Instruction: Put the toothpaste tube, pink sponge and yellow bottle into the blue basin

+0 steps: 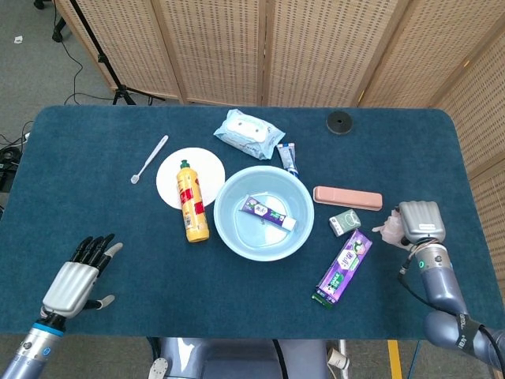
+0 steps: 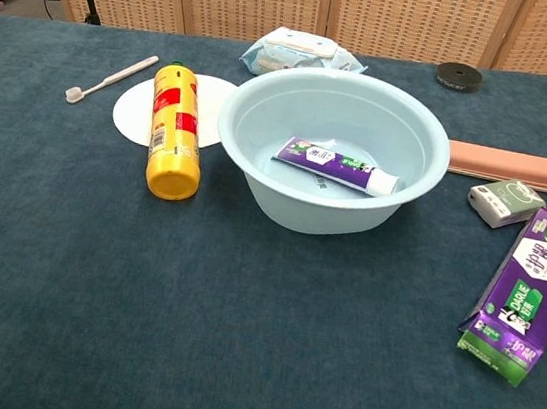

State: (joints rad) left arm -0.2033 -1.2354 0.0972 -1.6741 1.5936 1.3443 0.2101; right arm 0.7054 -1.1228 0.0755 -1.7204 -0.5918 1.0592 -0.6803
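The toothpaste tube (image 1: 267, 212) lies flat in the bottom of the blue basin (image 1: 229, 226), cap end pointing toward the robot's right. The yellow bottle (image 1: 192, 211) lies on its side just left of the basin, its green cap end resting over a white round plate (image 1: 170, 172). Over at the right edge of the surface (image 1: 95, 197), the right robot hand (image 1: 418, 221) is wrapped around the pink sponge (image 1: 390, 230), a pale pink bit of it peeking out on the hand's left side. The left robot hand (image 1: 76, 276) sits near the front left corner, fingers spread apart, holding nothing. A toothbrush (image 1: 150, 158) lies left of the plate, a pack of wipes (image 1: 248, 133) behind the basin, a pink case (image 1: 347, 197) to the basin's right, with a small green box (image 1: 345, 222) and a purple toothpaste carton (image 1: 344, 267) in front of it.
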